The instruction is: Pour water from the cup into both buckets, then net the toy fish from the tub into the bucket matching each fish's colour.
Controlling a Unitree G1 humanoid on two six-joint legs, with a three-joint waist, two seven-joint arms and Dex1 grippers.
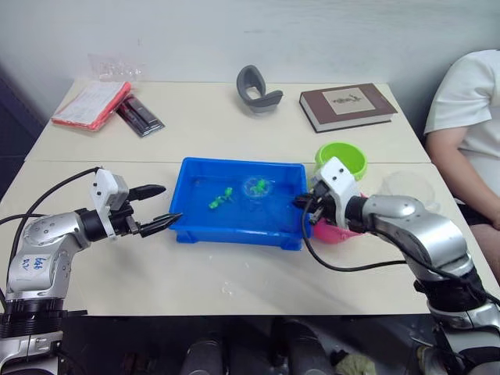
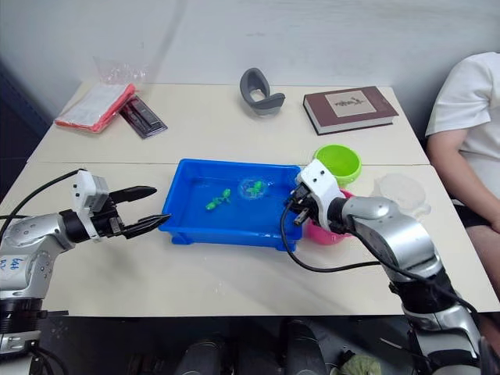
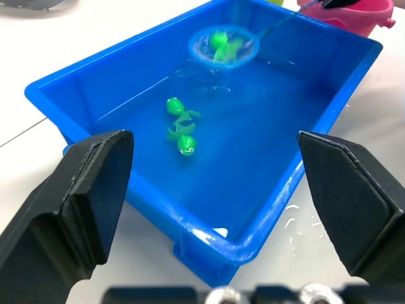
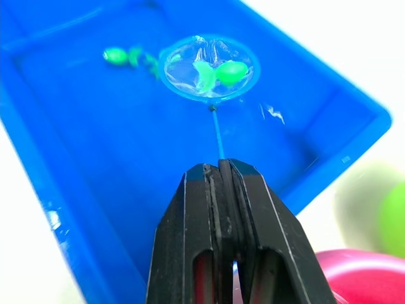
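Observation:
The blue tub point(image 1: 234, 232) of water sits mid-table. My right gripper point(image 1: 306, 205) is at its right end, shut on the thin handle of the net point(image 4: 209, 68). The net's hoop lies over the tub's far middle with green toy fish point(image 4: 218, 73) inside. Two more green fish point(image 1: 221, 199) float left of it. My left gripper point(image 1: 172, 202) is open and holds nothing, just off the tub's left end. The lime green bucket point(image 1: 341, 159) and the pink bucket point(image 1: 337, 231) stand right of the tub, behind my right gripper. The clear cup point(image 1: 410, 187) is further right.
At the back of the table are a brown book point(image 1: 347, 105), a grey curved object point(image 1: 258, 90), a red-edged packet point(image 1: 92, 104) and a black strip point(image 1: 141, 115). A person in a white shirt point(image 1: 469, 117) sits at the right edge.

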